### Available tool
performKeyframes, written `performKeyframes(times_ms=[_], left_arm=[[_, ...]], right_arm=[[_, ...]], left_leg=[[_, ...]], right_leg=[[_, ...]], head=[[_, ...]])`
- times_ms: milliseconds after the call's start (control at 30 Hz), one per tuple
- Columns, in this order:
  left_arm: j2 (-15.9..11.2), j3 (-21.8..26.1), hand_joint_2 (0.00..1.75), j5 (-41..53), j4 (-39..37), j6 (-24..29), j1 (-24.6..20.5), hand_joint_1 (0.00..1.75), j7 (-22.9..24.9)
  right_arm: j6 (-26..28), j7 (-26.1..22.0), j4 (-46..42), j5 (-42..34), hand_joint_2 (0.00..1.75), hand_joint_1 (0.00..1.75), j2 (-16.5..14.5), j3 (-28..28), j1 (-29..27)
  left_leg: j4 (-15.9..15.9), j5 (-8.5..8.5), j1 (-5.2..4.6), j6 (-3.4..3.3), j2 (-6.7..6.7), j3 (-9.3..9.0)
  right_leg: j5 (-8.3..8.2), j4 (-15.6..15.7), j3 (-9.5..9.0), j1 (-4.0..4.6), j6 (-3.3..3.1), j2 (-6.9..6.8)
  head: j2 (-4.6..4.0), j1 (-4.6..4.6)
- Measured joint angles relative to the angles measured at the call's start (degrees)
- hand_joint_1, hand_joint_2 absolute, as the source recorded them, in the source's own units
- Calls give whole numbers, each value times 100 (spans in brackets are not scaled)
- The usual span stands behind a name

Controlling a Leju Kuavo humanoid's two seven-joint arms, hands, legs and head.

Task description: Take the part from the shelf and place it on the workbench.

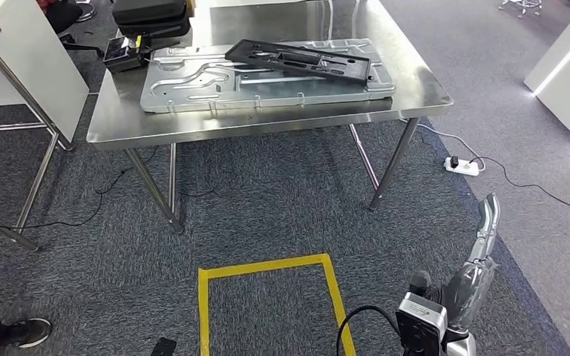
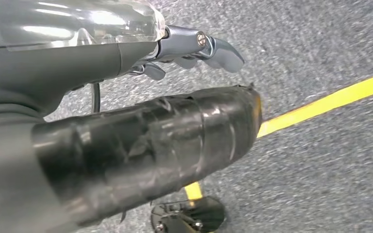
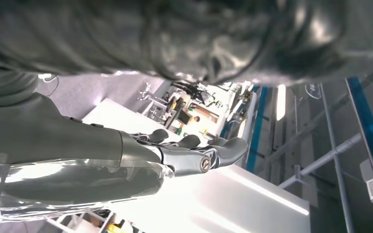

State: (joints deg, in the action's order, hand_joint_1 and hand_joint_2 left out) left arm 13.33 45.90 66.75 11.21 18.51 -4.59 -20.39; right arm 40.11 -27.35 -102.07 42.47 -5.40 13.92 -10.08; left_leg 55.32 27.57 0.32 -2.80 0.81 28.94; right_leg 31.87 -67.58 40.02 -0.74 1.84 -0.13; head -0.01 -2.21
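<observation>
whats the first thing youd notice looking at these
A steel table fills the upper middle of the head view, carrying a large grey metal panel with a black frame lying across it. On the carpet in front lies a yellow tape square. The right hand rises at lower right holding nothing; the left hand hangs over the carpet.

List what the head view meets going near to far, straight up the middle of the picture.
Yellow tape square on the carpet, then the steel table's front edge, then the silver sheet-metal panel, then the black plastic part lying across it.
</observation>
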Motion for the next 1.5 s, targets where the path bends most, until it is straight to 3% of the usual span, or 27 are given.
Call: performKeyframes(times_ms=[33,67,100,167,233,300,367,400,467,533,567,600,633,700,767,800,867,933,1033,1067,1133,1200,1267,1300,1400,1433,1500], left_arm=[[0,0,0,1,0,0,1,0,1],[0,0,0,1,0,0,2,0,2],[0,0,0,1,0,0,2,0,3],[1,0,0,4,0,0,1,0,6],[6,0,0,10,0,1,2,0,7],[12,0,0,16,0,2,1,0,7],[13,0,0,19,0,2,8,0,7],[13,0,0,20,0,2,14,0,7],[13,0,0,21,0,1,24,0,10],[13,0,0,30,0,0,25,0,13],[13,0,0,37,0,0,24,0,14],[13,0,0,42,0,0,25,0,15],[13,0,0,46,0,0,25,0,15],[11,0,0,49,0,0,18,0,15],[9,0,0,51,0,1,5,0,15],[9,0,0,51,0,2,-2,0,15],[12,1,0,51,0,2,2,0,15],[17,2,0,52,0,2,10,0,16],[20,4,0,52,0,2,6,0,16],[20,4,0,52,0,2,7,0,15],[20,4,0,51,0,2,9,0,16],[20,4,0,51,0,3,11,0,16],[20,4,0,49,0,7,10,0,12],[21,5,0,46,0,11,12,0,8],[20,15,0,21,0,18,26,0,-3],[20,19,0,10,0,19,31,0,-3],[20,23,0,-3,0,20,36,0,-4]], right_arm=[[0,8,2,-5,0,0,6,0,0],[0,16,5,-9,0,0,13,0,0],[0,21,7,-9,0,0,19,0,0],[0,31,9,-9,0,0,29,1,2],[1,42,8,-12,0,0,33,2,10],[2,55,7,-17,0,0,34,1,10],[2,62,7,-21,0,0,37,0,2],[1,62,7,-26,0,0,38,0,-1],[0,60,7,-46,0,0,39,0,-17],[0,55,7,-73,0,0,39,0,-39],[0,53,8,-82,0,0,40,0,-49],[0,52,8,-86,0,0,40,0,-56],[0,51,8,-87,0,0,41,0,-62],[1,51,7,-87,0,0,42,0,-69],[2,50,-5,-87,0,0,42,-1,-71],[2,48,-12,-87,0,0,42,-1,-73],[2,43,-22,-91,0,0,43,-1,-82],[2,44,-22,-101,0,0,48,-2,-100],[2,45,-22,-114,0,0,67,-5,-122],[2,45,-22,-117,0,0,75,-9,-132],[2,45,-22,-120,0,0,84,-18,-151],[2,45,-22,-121,0,0,85,-31,-161],[2,47,-24,-130,0,0,85,-46,-173],[2,48,-24,-142,0,0,85,-56,-186],[2,48,-23,-202,0,0,87,-87,-234],[2,48,-22,-219,0,0,87,-99,-244],[2,44,-22,-244,0,0,87,-123,-264]], left_leg=[[13,-64,-5,2,3,84],[33,-124,-8,7,5,172],[62,-178,-11,16,7,264],[143,-259,-12,44,6,437],[231,-314,-29,88,0,552],[265,-379,-37,152,-5,596],[280,-410,-31,227,-13,634],[355,-304,-25,263,-21,683],[800,190,-4,327,-35,845],[1514,670,11,377,-35,1018],[1781,733,16,391,-35,1039],[1884,667,20,397,-35,980],[1792,507,22,393,-35,832],[1130,247,20,355,-39,322],[388,294,-8,293,-48,-147],[181,359,-27,258,-53,-254],[55,325,-28,182,-44,-262],[12,207,-1,88,-19,-194],[23,51,4,-3,9,-9],[39,6,2,-4,12,64],[91,-67,8,12,14,215],[171,-112,18,48,11,354],[258,-152,7,106,5,459],[281,-180,-2,142,3,496],[338,-173,5,253,-7,581],[452,-37,13,282,-13,633],[993,445,30,326,-22,810]], right_leg=[[167,-338,36,-4,16,0],[181,-568,21,-5,25,0],[69,-634,-66,-4,25,0],[-230,-177,-534,-2,-3,0],[-194,653,-1134,20,-60,3],[-58,1078,-1374,52,-119,8],[-128,1118,-1301,43,-199,3],[-186,1123,-1242,32,-252,-4],[-307,1129,-1103,18,-336,-22],[-420,1108,-945,28,-366,-28],[-475,1087,-859,33,-364,-29],[-525,1057,-769,37,-357,-28],[-566,1020,-681,39,-347,-27],[-632,936,-519,40,-318,-21],[-697,877,-426,49,-263,-22],[-740,873,-405,49,-231,-27],[-810,884,-380,48,-162,-29],[-604,728,-304,44,-99,-5],[150,-183,-51,12,-19,11],[257,-471,-5,-4,4,10],[105,-532,-160,-41,39,8],[-157,106,-648,-78,61,7],[-195,750,-1044,-70,36,19],[-163,901,-1113,-54,14,26],[-215,976,-1049,-51,-119,22],[-259,990,-1007,-60,-186,14],[-352,1001,-901,-53,-292,-2]], head=[[0,1],[-1,1],[0,1],[0,2],[1,4],[0,4],[0,2],[0,5],[0,8],[0,8],[1,8],[1,8],[1,9],[1,9],[0,9],[0,9],[0,8],[1,3],[1,-3],[1,-3],[1,-3],[1,-3],[1,1],[1,2],[1,4],[1,5],[0,9]])
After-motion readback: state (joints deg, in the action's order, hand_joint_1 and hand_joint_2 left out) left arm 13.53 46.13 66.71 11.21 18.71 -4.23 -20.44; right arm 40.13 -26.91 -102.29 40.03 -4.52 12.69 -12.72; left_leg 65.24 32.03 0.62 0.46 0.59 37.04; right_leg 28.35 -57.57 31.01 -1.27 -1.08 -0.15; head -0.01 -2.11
